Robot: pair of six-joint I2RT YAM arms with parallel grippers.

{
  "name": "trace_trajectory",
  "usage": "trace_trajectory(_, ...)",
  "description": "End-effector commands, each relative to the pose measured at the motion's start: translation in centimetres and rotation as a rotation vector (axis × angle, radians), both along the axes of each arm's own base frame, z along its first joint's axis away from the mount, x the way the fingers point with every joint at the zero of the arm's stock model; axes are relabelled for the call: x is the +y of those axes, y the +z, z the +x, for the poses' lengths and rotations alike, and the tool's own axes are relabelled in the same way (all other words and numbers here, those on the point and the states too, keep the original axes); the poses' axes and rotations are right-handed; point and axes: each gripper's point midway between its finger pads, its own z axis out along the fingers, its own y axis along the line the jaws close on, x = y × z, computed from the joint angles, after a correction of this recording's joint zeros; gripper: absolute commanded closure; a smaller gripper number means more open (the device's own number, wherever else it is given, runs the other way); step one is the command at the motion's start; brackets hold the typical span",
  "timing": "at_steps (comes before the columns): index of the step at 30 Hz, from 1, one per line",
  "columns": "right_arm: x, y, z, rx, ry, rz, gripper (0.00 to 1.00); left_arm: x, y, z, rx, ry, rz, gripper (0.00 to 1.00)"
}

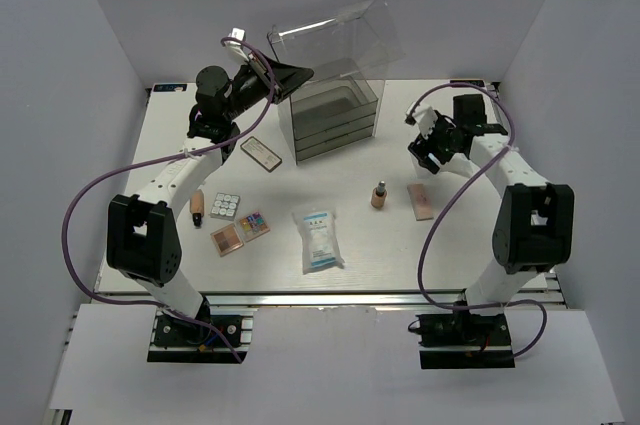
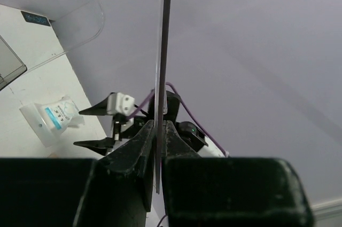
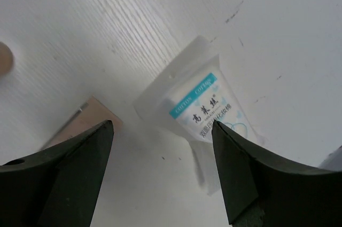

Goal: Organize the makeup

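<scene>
My left gripper (image 1: 296, 73) is shut on the edge of the clear hinged lid (image 1: 340, 35) of the acrylic drawer box (image 1: 335, 117) and holds it raised; in the left wrist view the fingers (image 2: 140, 147) pinch the thin lid sheet (image 2: 162, 72). My right gripper (image 1: 420, 152) is open and empty above the table. Under it lie the white-and-blue packet (image 3: 206, 107) and a peach palette (image 3: 80, 123). From above I see the packet (image 1: 319, 238), brown bottle (image 1: 379, 195), peach palette (image 1: 422, 201), dark-framed case (image 1: 262, 152), white-grid palette (image 1: 227, 206), multicoloured palette (image 1: 253, 224) and pink palette (image 1: 227, 240).
A small brown tube (image 1: 198, 207) lies left of the white-grid palette. The white table (image 1: 470, 255) is walled in on three sides. The right arm's purple cable (image 1: 440, 95) loops near the back right.
</scene>
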Motion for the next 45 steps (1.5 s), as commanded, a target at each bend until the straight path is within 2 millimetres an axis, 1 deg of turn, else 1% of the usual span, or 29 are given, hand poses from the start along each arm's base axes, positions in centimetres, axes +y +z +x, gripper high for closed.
trace_trajectory(1, -3.1, 0.4, 1.4, -0.024, 0.081, -0.242, 0.21, 0.6, 3.0, -0.5, -0.066, 0.019, -0.035, 0.94)
trace_trajectory(5, -4.9, -1.0, 2.2, 0.021, 0.088, -0.360, 0.22, 0.6, 2.8, -0.5, -0.062, 0.019, -0.033, 0.94)
trace_trajectory(9, -6.3, -3.0, 2.8, 0.037, 0.113, -0.462, 0.25, 0.6, 2.5, -0.5, -0.057, 0.015, -0.032, 0.94)
trace_trajectory(10, -6.4, -3.9, 2.9, 0.055, 0.125, -0.476, 0.26, 0.6, 2.3, -0.4, -0.053, 0.014, -0.032, 0.94)
trace_trajectory(17, -7.1, -5.6, 3.1, 0.112, 0.159, -0.517, 0.30, 0.5, 2.1, -0.5, -0.047, 0.011, -0.029, 0.94)
trace_trajectory(19, -7.1, -6.5, 3.3, 0.114, 0.171, -0.529, 0.32, 0.5, 2.0, -0.5, -0.043, 0.010, -0.031, 0.94)
trace_trajectory(20, -7.7, -6.8, 3.5, 0.113, 0.161, -0.558, 0.33, 0.5, 2.0, -0.5, -0.048, 0.010, -0.033, 0.94)
trace_trajectory(21, -7.8, -7.5, 3.4, 0.123, 0.172, -0.566, 0.38, 0.5, 2.0, -0.4, -0.046, 0.009, -0.035, 0.94)
trace_trajectory(23, -7.5, -7.4, 4.2, 0.094, 0.166, -0.556, 0.42, 0.5, 1.8, -0.5, -0.040, 0.005, -0.038, 0.94)
trace_trajectory(24, -7.3, -7.1, 4.4, 0.081, 0.161, -0.549, 0.46, 0.5, 1.9, -0.5, -0.041, 0.006, -0.038, 0.94)
trace_trajectory(25, -7.3, -6.8, 4.6, 0.068, 0.156, -0.544, 0.48, 0.5, 1.9, -0.5, -0.041, 0.006, -0.038, 0.94)
trace_trajectory(26, -6.7, -6.4, 4.9, 0.039, 0.166, -0.517, 0.51, 0.7, 2.1, -0.5, -0.044, 0.009, -0.039, 0.94)
trace_trajectory(27, -6.6, -5.5, 5.1, 0.010, 0.162, -0.512, 0.57, 0.6, 2.1, -0.5, -0.046, 0.009, -0.040, 0.94)
trace_trajectory(29, -6.3, -5.1, 5.2, -0.018, 0.158, -0.494, 0.71, 0.7, 2.1, -0.5, -0.046, 0.009, -0.046, 0.94)
trace_trajectory(30, -6.2, -4.3, 5.4, -0.044, 0.150, -0.488, 0.82, 0.7, 2.2, -0.5, -0.048, 0.008, -0.049, 0.94)
trace_trajectory(32, -5.7, -3.8, 5.1, -0.066, 0.161, -0.452, 0.86, 0.7, 2.4, -0.5, -0.050, 0.007, -0.060, 0.94)
trace_trajectory(33, -5.3, -2.6, 5.1, -0.101, 0.161, -0.439, 0.88, 0.8, 2.4, -0.4, -0.049, 0.008, -0.064, 0.94)
trace_trajectory(35, -4.0, -1.4, 4.8, -0.125, 0.172, -0.362, 0.93, 0.7, 2.6, -0.6, -0.052, 0.003, -0.071, 0.94)
trace_trajectory(36, -3.5, 0.3, 4.6, -0.161, 0.174, -0.332, 0.94, 0.8, 2.9, -0.5, -0.055, 0.006, -0.074, 0.94)
trace_trajectory(38, -1.3, 2.0, 3.8, -0.197, 0.221, -0.234, 0.97, 0.8, 3.0, -0.5, -0.055, 0.002, -0.080, 0.94)
trace_trajectory(39, -0.5, 4.2, 3.4, -0.250, 0.240, -0.203, 0.98, 0.8, 3.2, -0.5, -0.051, 0.000, -0.089, 0.94)
trace_trajectory(40, 2.2, 7.5, 2.1, -0.370, 0.308, -0.122, 1.00, 0.8, 3.4, -0.5, -0.050, -0.006, -0.109, 0.94)
trace_trajectory(41, 2.7, 7.6, 1.9, -0.373, 0.325, -0.103, 1.00, 0.8, 3.6, -0.5, -0.059, -0.007, -0.111, 0.94)
trace_trajectory(42, 3.4, 8.6, 0.5, -0.415, 0.337, -0.076, 1.00, 0.9, 3.7, -0.5, -0.060, -0.007, -0.116, 0.94)
trace_trajectory(43, 4.9, 9.3, -0.2, -0.458, 0.369, -0.056, 1.00, 0.9, 3.8, -0.4, -0.061, -0.006, -0.119, 0.94)
trace_trajectory(44, 5.9, 11.3, 0.1, -0.565, 0.384, -0.044, 1.00, 0.9, 3.9, -0.5, -0.062, -0.008, -0.124, 0.94)
trace_trajectory(45, 6.7, 13.1, -0.8, -0.638, 0.396, -0.035, 1.00, 0.9, 3.9, -0.5, -0.061, -0.007, -0.127, 0.94)
